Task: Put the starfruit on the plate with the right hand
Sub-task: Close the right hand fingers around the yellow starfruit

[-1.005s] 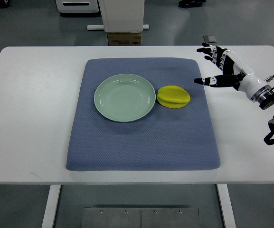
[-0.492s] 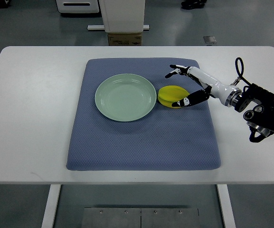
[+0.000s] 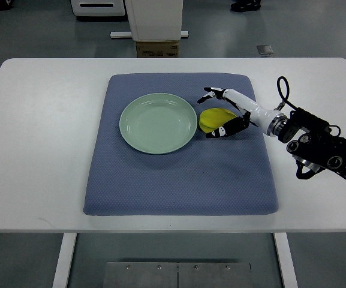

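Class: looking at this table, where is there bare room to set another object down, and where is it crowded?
Free: the white table left of the blue mat, and the mat's near half below the plate. Crowded: right of the plate, where the right hand surrounds the starfruit.

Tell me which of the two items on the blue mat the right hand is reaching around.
The yellow starfruit. The right hand brackets it with spread fingers, not yet closed on it. The pale green plate sits beside it on the mat, empty and untouched.
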Controlling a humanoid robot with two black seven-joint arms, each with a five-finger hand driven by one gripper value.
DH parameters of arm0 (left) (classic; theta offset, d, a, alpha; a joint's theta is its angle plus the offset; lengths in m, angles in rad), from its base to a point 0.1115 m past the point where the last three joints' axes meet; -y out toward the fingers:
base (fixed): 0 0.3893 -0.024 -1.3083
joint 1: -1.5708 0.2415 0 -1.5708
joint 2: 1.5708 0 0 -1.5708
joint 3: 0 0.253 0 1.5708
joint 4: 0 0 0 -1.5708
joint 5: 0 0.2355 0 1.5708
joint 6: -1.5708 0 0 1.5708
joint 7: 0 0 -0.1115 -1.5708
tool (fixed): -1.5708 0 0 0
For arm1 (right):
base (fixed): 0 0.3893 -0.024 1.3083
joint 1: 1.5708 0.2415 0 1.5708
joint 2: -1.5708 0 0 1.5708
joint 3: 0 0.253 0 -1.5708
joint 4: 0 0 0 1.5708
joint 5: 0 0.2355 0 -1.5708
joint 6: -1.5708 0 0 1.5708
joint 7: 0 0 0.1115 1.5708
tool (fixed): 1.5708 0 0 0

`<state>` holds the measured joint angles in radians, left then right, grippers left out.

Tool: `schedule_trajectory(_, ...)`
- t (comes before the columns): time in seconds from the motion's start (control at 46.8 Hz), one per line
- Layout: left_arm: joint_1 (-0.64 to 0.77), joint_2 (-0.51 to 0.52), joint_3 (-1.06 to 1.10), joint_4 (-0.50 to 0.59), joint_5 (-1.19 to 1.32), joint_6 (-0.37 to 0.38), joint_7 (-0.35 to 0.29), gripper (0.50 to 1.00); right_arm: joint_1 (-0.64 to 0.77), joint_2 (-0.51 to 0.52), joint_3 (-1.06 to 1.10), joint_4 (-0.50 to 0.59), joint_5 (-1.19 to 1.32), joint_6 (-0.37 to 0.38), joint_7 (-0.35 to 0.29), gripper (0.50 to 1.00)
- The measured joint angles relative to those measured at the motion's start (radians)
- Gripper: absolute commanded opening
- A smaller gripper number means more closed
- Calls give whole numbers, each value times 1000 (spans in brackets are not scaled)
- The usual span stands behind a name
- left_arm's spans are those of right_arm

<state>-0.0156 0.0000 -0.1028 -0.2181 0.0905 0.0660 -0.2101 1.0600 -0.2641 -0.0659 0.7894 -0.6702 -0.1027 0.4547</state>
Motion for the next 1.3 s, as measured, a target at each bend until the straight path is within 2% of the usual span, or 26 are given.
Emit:
schedule_trajectory(0.235,0,0,0,0,0,0,0,1000,-4,37,-2,-71,0,1,6,983)
schedule_trajectory(0.449,0,0,0,0,0,0,0,1000,-8,38,-27,-81,1,1,16,981)
schedule_trajectory(0.684,0,0,0,0,0,0,0,1000,-12,39,-29,-93,1,2,16,947)
schedule_trajectory(1.026,0,0,0,0,0,0,0,1000,-28,64,-29,-124,1,3,15,933)
schedule_trajectory(1.133,0,0,0,0,0,0,0,1000,-36,68,-29,-129,1,3,15,899)
schedule_trajectory(1.304,0,0,0,0,0,0,0,1000,-37,71,-29,-134,3,4,15,780)
